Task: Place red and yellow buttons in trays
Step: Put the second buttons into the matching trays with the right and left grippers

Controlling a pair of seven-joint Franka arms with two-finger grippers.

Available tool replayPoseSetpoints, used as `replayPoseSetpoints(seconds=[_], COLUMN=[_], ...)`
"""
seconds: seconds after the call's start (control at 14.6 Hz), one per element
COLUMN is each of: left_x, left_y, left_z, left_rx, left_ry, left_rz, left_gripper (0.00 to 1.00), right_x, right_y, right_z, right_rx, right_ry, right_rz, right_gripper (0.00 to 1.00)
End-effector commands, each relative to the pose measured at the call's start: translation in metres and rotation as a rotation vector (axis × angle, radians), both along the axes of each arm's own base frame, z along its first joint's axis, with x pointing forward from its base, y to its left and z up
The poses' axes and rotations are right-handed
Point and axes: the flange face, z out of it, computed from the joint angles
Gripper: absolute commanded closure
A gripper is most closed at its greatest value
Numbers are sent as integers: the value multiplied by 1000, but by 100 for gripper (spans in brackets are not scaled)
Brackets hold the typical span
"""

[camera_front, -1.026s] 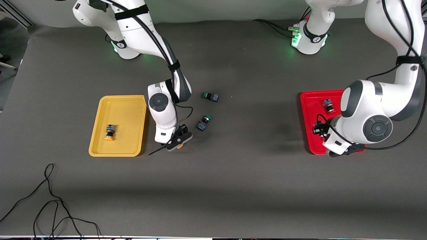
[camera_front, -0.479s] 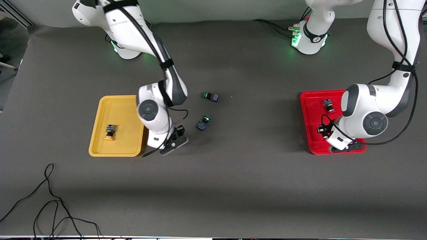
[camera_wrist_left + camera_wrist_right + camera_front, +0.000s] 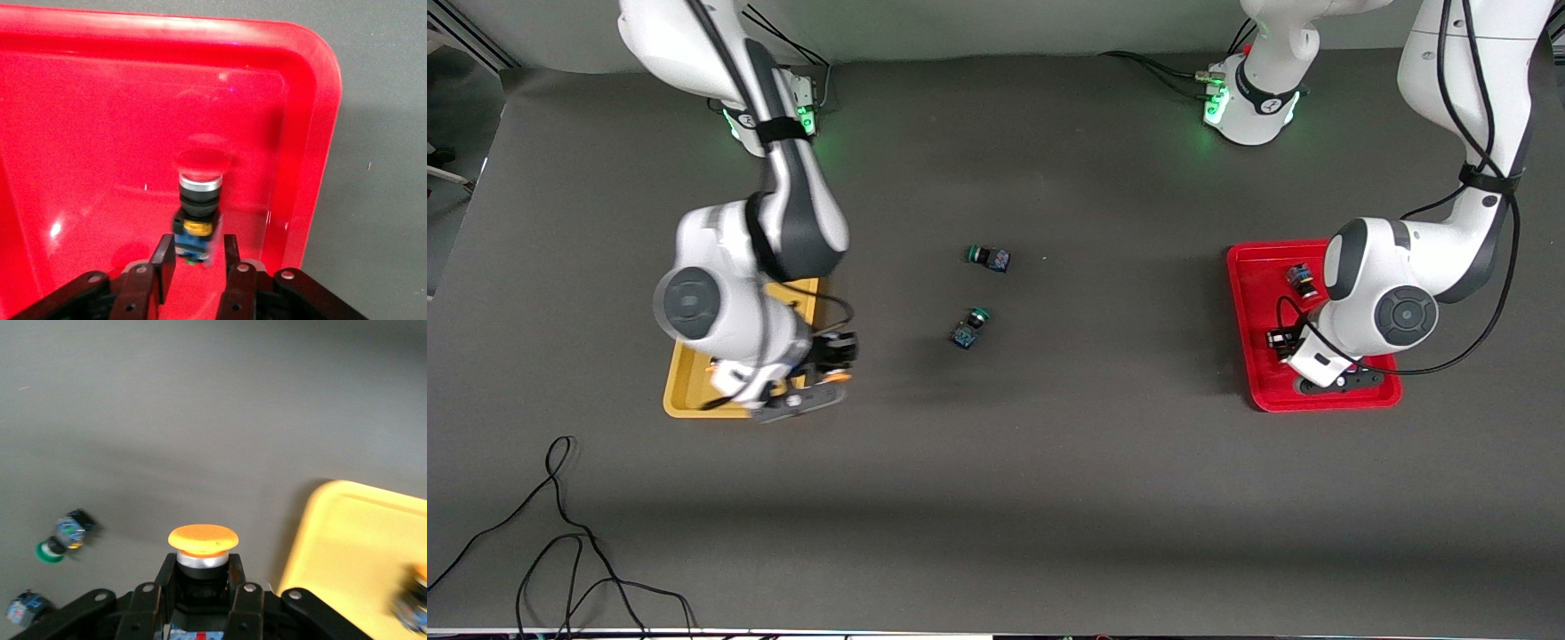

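Observation:
My right gripper is shut on an orange-yellow button, held in the air over the yellow tray's edge toward the table's middle. In the right wrist view the cap stands up between the jaws, beside the yellow tray, where another orange-yellow button lies. My left gripper is low in the red tray. It is open around a red button that rests on the tray floor. A second red button lies farther from the front camera.
Two green-capped buttons lie mid-table between the trays; the right wrist view shows them too. A loose black cable curls on the table nearest the front camera, at the right arm's end.
My right arm has lifted the orange-yellow button off the table and carried it toward the yellow tray. My left gripper has shifted slightly within the red tray.

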Motion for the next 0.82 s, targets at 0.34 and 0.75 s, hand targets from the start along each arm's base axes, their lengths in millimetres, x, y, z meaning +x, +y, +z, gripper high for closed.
replayPoseSetpoints(seconds=[0.34,0.75], left_x=[11,-14], left_y=[-5,-6], left_z=[165,274], left_rx=[49,48], left_ry=[-33,-198], left_rz=[-40,-122], left_gripper=[1,1], right_x=[-30,-51], right_y=[-143,-153], right_z=[-77,-139], right_rx=[18,-15], right_ry=[43,64], right_rz=[-107,-102], right_gripper=[89,89])
